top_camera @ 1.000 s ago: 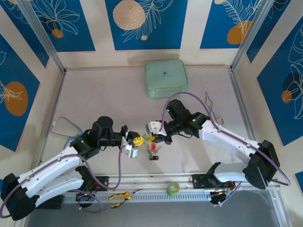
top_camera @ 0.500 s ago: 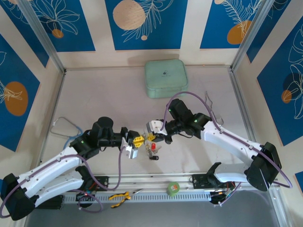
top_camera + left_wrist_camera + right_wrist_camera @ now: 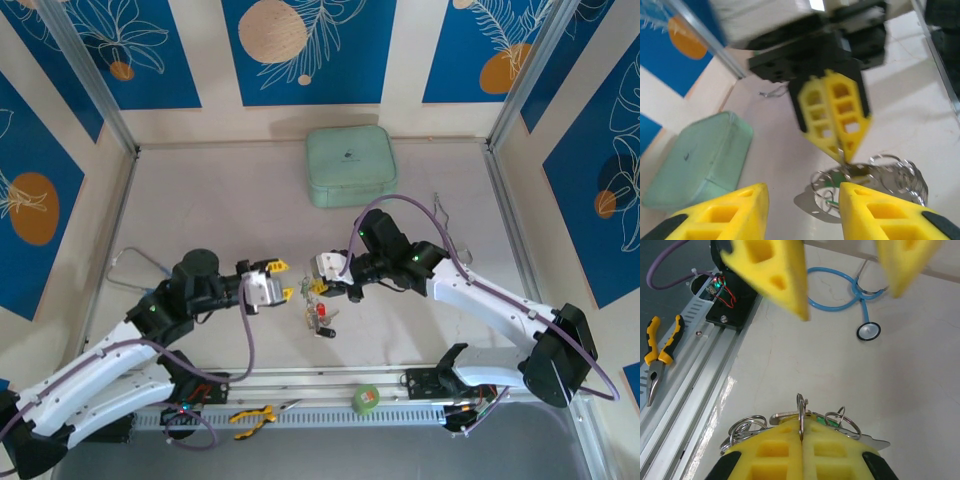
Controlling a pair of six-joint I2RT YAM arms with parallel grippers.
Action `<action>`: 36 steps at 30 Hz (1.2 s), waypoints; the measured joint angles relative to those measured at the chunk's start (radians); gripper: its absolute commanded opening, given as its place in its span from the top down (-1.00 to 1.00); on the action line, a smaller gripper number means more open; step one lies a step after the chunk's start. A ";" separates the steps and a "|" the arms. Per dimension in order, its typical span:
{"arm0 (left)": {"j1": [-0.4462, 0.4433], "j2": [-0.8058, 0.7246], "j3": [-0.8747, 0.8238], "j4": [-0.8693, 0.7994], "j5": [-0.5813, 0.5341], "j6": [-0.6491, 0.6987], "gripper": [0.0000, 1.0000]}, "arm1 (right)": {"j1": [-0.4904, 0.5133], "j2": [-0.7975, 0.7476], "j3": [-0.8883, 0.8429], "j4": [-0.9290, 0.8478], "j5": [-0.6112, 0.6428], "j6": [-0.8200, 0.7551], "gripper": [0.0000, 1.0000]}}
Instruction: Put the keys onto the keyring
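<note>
Keyring [image 3: 800, 412] pinched in right claw [image 3: 316, 288], pads pressed together, above desk [image 3: 220, 190] centre
Keys [image 3: 320, 318] hang lengthwise below it; left claw [image 3: 282, 280] spread, empty, just left of them, facing them, so approach lies rightward

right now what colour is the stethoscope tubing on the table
Light blue. The stethoscope shows best in the right wrist view, with its silvery chest piece lying beside the tubing.
</note>
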 measured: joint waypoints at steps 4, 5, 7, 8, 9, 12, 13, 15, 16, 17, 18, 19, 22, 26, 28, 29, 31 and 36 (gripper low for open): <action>0.000 0.101 0.081 -0.060 -0.002 -0.128 0.17 | 0.006 0.000 0.000 0.006 0.011 0.000 1.00; 0.000 0.117 0.081 -0.071 0.005 -0.147 0.17 | 0.007 0.000 0.000 0.008 0.015 0.000 1.00; 0.000 0.142 0.082 -0.101 0.025 -0.170 0.17 | 0.010 0.000 0.000 0.012 0.021 0.000 1.00; 0.000 0.154 0.081 -0.113 0.037 -0.179 0.16 | 0.011 0.000 0.000 0.014 0.023 0.000 1.00; 0.000 0.162 0.081 -0.121 0.046 -0.185 0.15 | 0.013 0.000 0.000 0.015 0.024 0.000 1.00; 0.000 0.181 0.081 -0.135 0.072 -0.194 0.18 | 0.016 0.000 -0.001 0.019 0.032 0.001 1.00; 0.000 0.187 0.081 -0.136 0.078 -0.197 0.21 | 0.017 0.000 -0.001 0.020 0.034 0.001 1.00; 0.000 0.193 0.082 -0.136 0.085 -0.203 0.27 | 0.018 0.000 -0.001 0.022 0.038 0.001 1.00; 0.000 0.196 0.082 -0.135 0.089 -0.204 0.30 | 0.019 0.000 -0.001 0.022 0.038 0.001 1.00; 0.000 0.198 0.081 -0.134 0.092 -0.204 0.33 | 0.020 0.000 -0.001 0.022 0.040 0.002 1.00; 0.000 0.199 0.082 -0.134 0.094 -0.204 0.37 | 0.021 0.000 -0.001 0.022 0.042 0.004 1.00; 0.000 0.199 0.082 -0.134 0.098 -0.204 0.39 | 0.022 0.000 -0.002 0.022 0.042 0.005 1.00; 0.000 0.199 0.081 -0.133 0.106 -0.205 0.41 | 0.026 0.000 -0.002 0.023 0.046 0.006 1.00; 0.000 0.199 0.081 -0.129 0.111 -0.205 0.42 | 0.029 -0.001 -0.002 0.022 0.050 0.008 1.00; 0.000 0.199 0.081 -0.125 0.118 -0.205 0.44 | 0.031 -0.003 -0.002 0.023 0.053 0.008 1.00; 0.000 0.199 0.081 -0.125 0.121 -0.205 0.46 | 0.031 -0.004 -0.002 0.023 0.053 0.008 1.00; 0.000 0.200 0.082 -0.121 0.129 -0.206 0.55 | 0.033 -0.004 -0.002 0.023 0.056 0.008 1.00; 0.000 0.210 0.081 -0.095 0.134 -0.209 0.59 | 0.037 -0.004 -0.002 0.030 0.061 0.010 1.00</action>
